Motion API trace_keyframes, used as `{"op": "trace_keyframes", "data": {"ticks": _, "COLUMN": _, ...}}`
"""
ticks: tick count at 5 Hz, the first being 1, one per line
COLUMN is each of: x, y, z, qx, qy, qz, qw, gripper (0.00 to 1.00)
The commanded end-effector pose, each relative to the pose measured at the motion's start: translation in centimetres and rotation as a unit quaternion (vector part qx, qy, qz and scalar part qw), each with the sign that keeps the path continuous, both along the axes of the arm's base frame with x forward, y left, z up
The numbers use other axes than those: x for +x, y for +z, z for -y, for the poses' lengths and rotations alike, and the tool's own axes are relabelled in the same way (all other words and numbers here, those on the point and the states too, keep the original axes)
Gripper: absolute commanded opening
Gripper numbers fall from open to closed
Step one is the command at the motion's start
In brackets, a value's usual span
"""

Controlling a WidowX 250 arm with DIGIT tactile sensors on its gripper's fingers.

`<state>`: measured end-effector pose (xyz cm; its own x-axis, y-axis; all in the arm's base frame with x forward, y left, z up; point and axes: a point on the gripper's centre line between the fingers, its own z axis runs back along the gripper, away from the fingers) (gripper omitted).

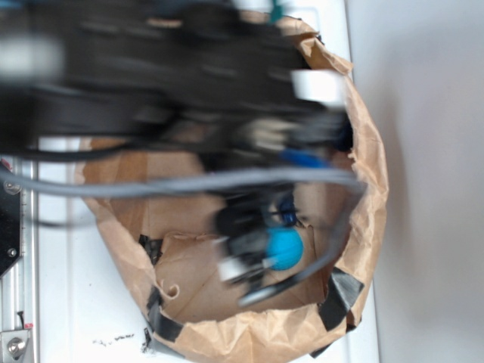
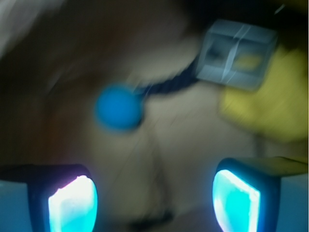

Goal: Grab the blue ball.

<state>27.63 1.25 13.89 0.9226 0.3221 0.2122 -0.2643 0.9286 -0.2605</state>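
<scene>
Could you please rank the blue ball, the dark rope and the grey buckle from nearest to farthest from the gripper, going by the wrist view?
From the open gripper at the bottom edge of the blurred wrist view:
1. Blue ball, ahead and left of centre.
2. Dark rope, just beyond the ball, running up to the right.
3. Grey buckle, farthest, at upper right beside something yellow.

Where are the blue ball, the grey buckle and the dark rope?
blue ball [image 2: 118, 107]: wrist view, centre of the sphere.
grey buckle [image 2: 237, 54]: wrist view, its middle bar.
dark rope [image 2: 169, 84]: wrist view, mid-length of the twisted strand.
</scene>
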Motion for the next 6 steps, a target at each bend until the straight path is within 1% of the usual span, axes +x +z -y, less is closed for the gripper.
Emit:
{"op": "trace_keyframes", "data": {"ticks": 1, "x": 0.3, "y": -0.9, "z": 2.3, "qx": -0.022, "qy": 0.044, "qz": 0.071, "qw": 0.996, "gripper": 1.00}}
{"op": "trace_keyframes", "data": {"ticks": 2, "x": 1.7, "y": -1.7, "z": 3.3, "qx": -0.010, "qy": 0.063, "qz": 0.052, "qw": 0.997, "gripper": 1.00}}
{"op": "trace_keyframes", "data": {"ticks": 3, "x": 3.1, "y": -2.7, "z": 4.5, "qx": -0.001, "qy": 0.073, "qz": 0.045, "qw": 0.996, "gripper": 1.00}}
{"op": "trace_keyframes", "data": {"ticks": 4, "x": 0.8, "y": -2.7, "z": 5.5, "qx": 0.007, "qy": 0.078, "qz": 0.045, "qw": 0.996, "gripper": 1.00}}
{"op": "trace_keyframes", "data": {"ticks": 6, "x": 0.9, "y": -4.7, "z": 6.4, "qx": 0.011, "qy": 0.086, "qz": 0.049, "qw": 0.995, "gripper": 1.00}}
